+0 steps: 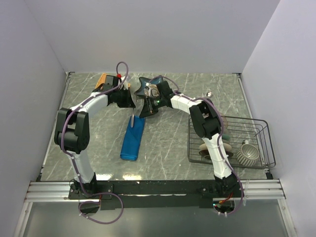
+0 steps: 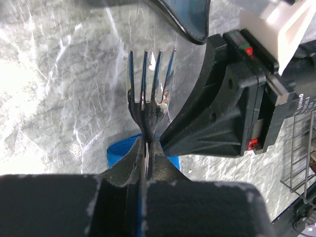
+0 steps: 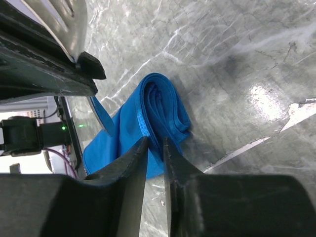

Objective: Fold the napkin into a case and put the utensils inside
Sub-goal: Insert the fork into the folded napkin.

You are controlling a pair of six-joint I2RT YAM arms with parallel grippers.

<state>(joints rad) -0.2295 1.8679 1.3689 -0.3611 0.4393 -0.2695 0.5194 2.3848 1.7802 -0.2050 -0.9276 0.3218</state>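
Left gripper [image 2: 146, 148] clamps the fork [image 2: 148, 84]; right gripper [image 3: 155, 145] jaws stand narrowly apart at the case [image 3: 158, 106] mouth, grip indeterminate. Risk: handle end may snag, collapsing the opening.

Bench [image 1: 168, 160]: grey marbled top, with white walls on three sides.
Case [image 1: 133, 140]: bright blue, long and narrow, lay flat between the two arms, one end pointing to the far wall.
Utensil handle [image 1: 132, 120]: thin and pale, at the case's far end; the utensil was a fork.
Left hand [image 1: 130, 102]: hung just beyond the case's far end, near the orange dish [image 1: 102, 80]; jaws too small to read.
Right hand [image 1: 145, 111]: close beside the left hand, at the near edge of the dark star-shaped dish [image 1: 144, 83].
Wire rack [image 1: 261, 129]: stood at the right, holding a ribbed metal bowl [image 1: 248, 155].
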